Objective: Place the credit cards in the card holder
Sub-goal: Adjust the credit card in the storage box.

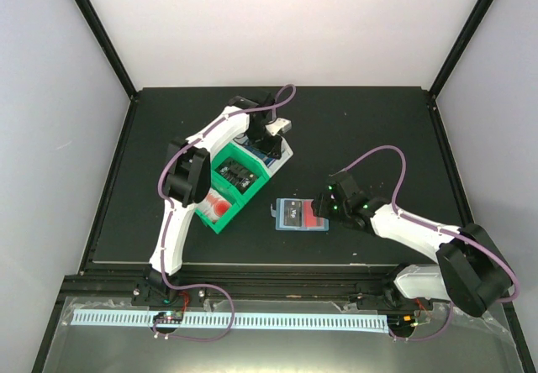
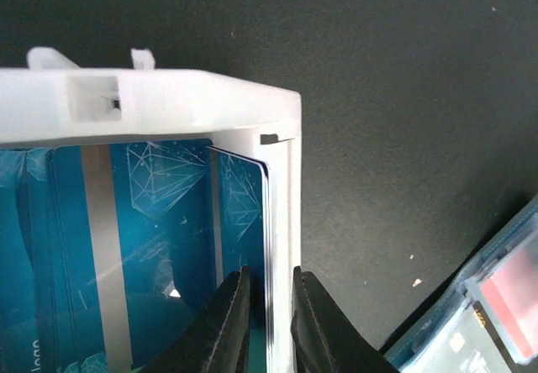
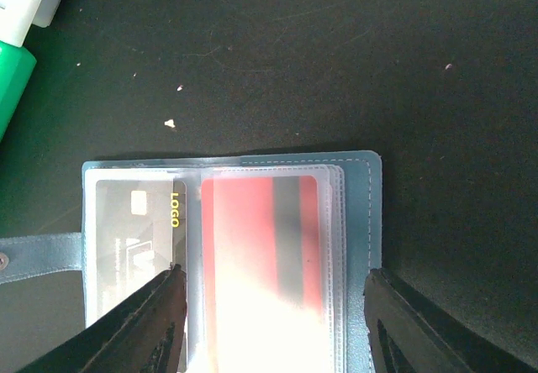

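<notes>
The left gripper (image 2: 271, 276) is down in a corner of the white bin (image 2: 168, 96). Its two fingers (image 2: 227, 323) are close together, with the thin edge of a blue card (image 2: 244, 213) between them. The bin's wall seems to be in the gap too, so I cannot tell if the card is pinched. The card stands on its edge, so it has to come straight up.

The card holder (image 3: 357, 222) lies open and flat on the table (image 1: 378, 138). It is to the right of the bin and nearer the arms. The right gripper (image 3: 273, 276) is spread wide over it, holding nothing. A red card (image 3: 252, 239) and a black card (image 3: 134, 222) sit in its clear pockets.
</notes>
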Available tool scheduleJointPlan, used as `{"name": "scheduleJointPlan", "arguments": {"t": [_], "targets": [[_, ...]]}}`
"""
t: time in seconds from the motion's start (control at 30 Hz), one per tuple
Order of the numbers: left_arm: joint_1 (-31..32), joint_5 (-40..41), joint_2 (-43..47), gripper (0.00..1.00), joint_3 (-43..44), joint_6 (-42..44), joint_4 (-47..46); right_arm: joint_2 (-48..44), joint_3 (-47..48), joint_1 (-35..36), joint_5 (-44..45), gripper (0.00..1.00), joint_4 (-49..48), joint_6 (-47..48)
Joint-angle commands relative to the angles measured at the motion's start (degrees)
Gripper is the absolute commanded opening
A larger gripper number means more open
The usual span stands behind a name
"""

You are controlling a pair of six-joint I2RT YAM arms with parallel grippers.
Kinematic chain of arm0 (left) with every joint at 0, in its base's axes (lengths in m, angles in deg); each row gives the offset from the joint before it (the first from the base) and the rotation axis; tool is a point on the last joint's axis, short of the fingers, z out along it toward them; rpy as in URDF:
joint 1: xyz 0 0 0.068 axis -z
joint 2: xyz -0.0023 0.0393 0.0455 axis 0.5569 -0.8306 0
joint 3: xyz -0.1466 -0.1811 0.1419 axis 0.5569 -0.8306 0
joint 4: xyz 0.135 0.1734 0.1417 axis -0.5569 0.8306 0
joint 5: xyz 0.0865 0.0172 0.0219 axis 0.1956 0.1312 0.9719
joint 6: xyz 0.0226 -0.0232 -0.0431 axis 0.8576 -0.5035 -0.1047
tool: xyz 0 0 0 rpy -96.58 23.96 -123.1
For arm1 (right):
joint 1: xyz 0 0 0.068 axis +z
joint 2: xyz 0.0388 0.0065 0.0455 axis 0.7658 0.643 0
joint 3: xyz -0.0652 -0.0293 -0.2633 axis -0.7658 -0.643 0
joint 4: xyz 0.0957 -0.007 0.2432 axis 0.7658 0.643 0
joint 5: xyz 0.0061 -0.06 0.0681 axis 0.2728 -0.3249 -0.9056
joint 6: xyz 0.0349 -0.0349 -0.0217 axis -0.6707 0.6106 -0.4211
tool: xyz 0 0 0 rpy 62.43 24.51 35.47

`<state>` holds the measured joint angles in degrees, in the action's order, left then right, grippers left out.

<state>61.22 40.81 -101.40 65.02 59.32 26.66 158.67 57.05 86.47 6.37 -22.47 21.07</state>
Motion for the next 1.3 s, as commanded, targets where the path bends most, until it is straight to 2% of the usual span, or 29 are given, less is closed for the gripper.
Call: {"name": "scheduleJointPlan", "arguments": {"t": [0.0, 0.37, 0.8, 1.27], "targets": [[0.02, -1.99, -0.80, 0.16, 3.14, 1.80, 2.15, -1.18, 0.61, -0.31, 0.26, 0.60, -0.51, 0.48], [-0.13, -2.05, 0.00, 0.11, 3.18, 1.71, 2.50, -2.17, 0.21, -0.29, 0.31, 0.60, -0.37, 0.13], [-0.31, 0.50, 1.34, 0.02, 3.18, 0.76, 1.63, -2.42, 0.03, -0.34, 0.40, 0.60, -0.44, 0.04], [-0.66, 1.65, 2.51, 0.02, 3.17, 0.13, 2.18, -2.29, 0.10, -0.28, 0.30, 0.60, -0.65, -0.05]]}}
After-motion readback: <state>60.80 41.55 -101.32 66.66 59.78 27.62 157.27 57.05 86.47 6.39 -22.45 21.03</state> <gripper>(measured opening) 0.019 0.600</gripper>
